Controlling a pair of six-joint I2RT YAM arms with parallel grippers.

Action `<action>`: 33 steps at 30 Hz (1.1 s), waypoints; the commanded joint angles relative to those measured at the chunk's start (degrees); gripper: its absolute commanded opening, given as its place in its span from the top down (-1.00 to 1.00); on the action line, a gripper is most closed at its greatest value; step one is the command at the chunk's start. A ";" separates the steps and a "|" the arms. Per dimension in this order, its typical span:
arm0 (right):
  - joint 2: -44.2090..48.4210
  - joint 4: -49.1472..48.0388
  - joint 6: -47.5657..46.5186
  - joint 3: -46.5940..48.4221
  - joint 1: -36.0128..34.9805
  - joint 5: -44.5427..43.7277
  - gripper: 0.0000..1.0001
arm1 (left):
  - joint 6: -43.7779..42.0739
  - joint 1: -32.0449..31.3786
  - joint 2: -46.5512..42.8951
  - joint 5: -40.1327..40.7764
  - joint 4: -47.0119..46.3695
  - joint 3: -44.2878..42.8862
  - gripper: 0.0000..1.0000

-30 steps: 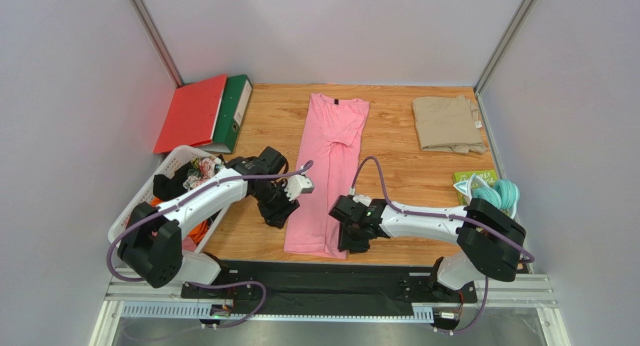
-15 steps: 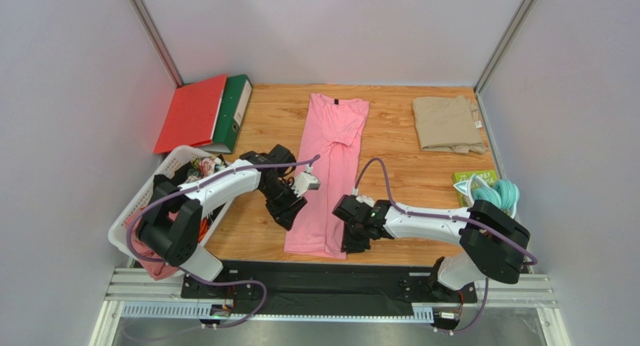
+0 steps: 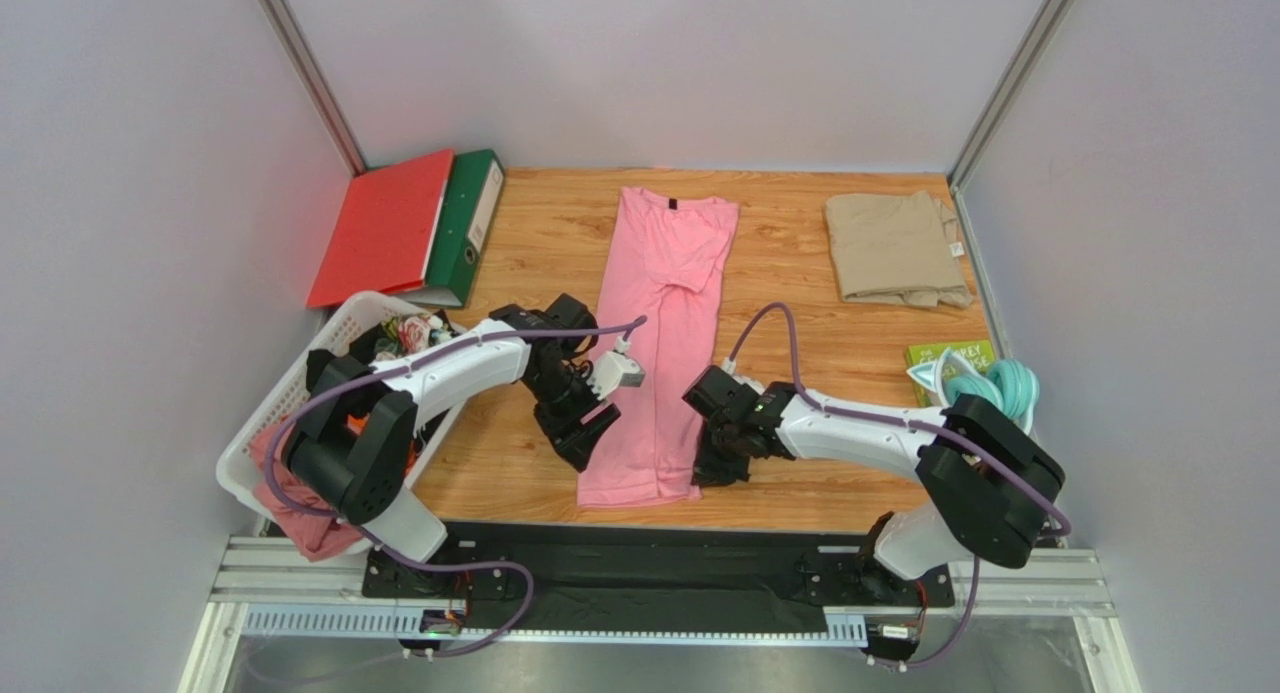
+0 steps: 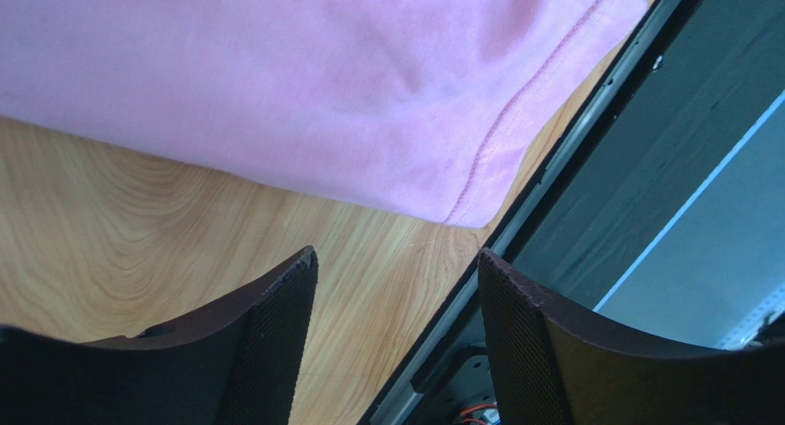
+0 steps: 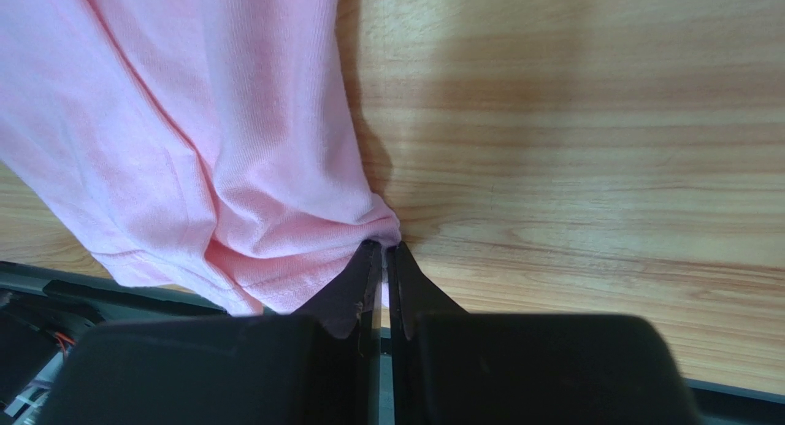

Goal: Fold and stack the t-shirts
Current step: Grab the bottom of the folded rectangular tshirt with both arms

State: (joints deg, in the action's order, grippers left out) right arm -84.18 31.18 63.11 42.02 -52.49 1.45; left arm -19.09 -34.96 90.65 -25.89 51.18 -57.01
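Right fingers (image 5: pixel 348 301) are pressed together, pinching a near-hem corner of the pink tee (image 3: pixel 661 333). Left fingers (image 4: pixel 267 342) are spread over bare worktop (image 3: pixel 812 333) beside the opposite hem corner, holding nothing. There are two tees: the pink one lies long down the middle, its dark neck label (image 3: pixel 673 203) unreadable, and the beige tee (image 3: pixel 894 248) sits folded far right. One red binder (image 3: pixel 383 228) and one green binder (image 3: pixel 469 221) lie far left; the green one's white spine label (image 3: pixel 484 213) is too small to read.

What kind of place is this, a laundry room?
More likely a robot test booth: bare white walls box in a wooden table, two arms are bolted to a metal rail, and the pink tee, beige tee and binders look like practice props.
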 commanded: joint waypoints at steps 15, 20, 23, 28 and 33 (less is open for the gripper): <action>-1.07 1.16 -3.70 1.66 0.98 0.30 0.93 | 10.30 -5.74 7.96 -1.71 -1.78 -3.46 -0.29; -0.55 1.34 -4.31 0.87 1.42 0.48 0.92 | 12.76 -4.06 3.66 -1.09 -4.94 -0.91 -0.29; -0.72 1.43 -4.66 0.69 1.95 0.83 0.92 | 13.55 -4.15 4.10 -1.36 -4.86 -0.91 -0.27; 0.16 1.69 -4.66 0.08 2.30 0.92 0.92 | 15.84 -2.57 -0.21 2.07 -6.97 0.94 -0.22; 0.86 1.78 -4.93 -0.97 3.44 1.27 0.91 | 16.19 -2.57 6.18 3.13 -5.40 -1.07 -0.14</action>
State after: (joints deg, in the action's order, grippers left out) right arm -84.73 31.44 59.64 42.28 -50.13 3.77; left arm -4.54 -37.76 92.79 -23.97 45.43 -56.31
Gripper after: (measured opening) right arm 0.044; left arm 0.586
